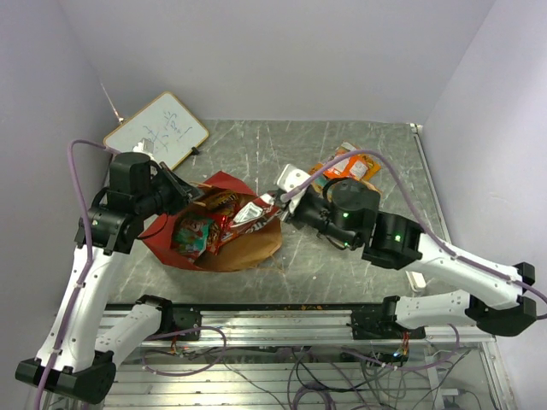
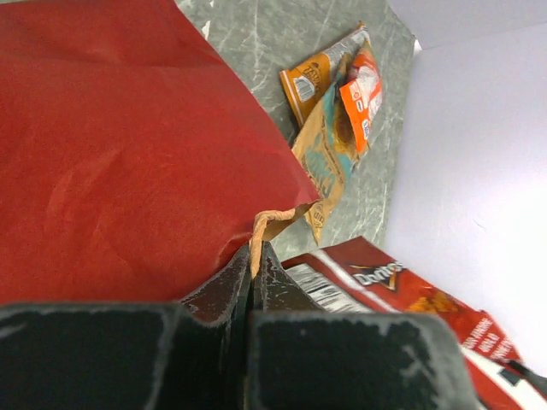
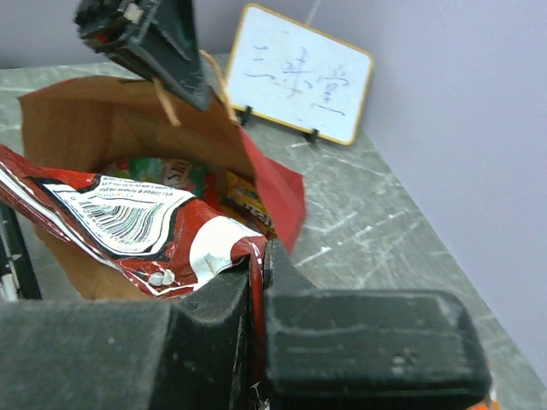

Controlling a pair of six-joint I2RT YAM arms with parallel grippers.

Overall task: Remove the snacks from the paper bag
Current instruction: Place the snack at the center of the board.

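The paper bag (image 1: 244, 248), red outside and brown inside, lies open on the table with several snacks in it (image 1: 195, 235). My left gripper (image 1: 195, 193) is shut on the bag's tan handle (image 2: 272, 222) at the rim, beside the red outer wall (image 2: 128, 154). My right gripper (image 1: 279, 205) is shut on the corner of a red Doritos packet (image 1: 248, 213), which sticks half out of the bag's mouth (image 3: 145, 224). More packets show deeper inside the bag (image 3: 244, 198). Orange, tan and teal packets (image 1: 346, 164) lie on the table behind my right arm, and also show in the left wrist view (image 2: 338, 111).
A white whiteboard (image 1: 156, 130) stands at the back left against the wall, also in the right wrist view (image 3: 299, 77). Purple walls close in the left, back and right. A metal rail (image 1: 282, 323) runs along the near edge.
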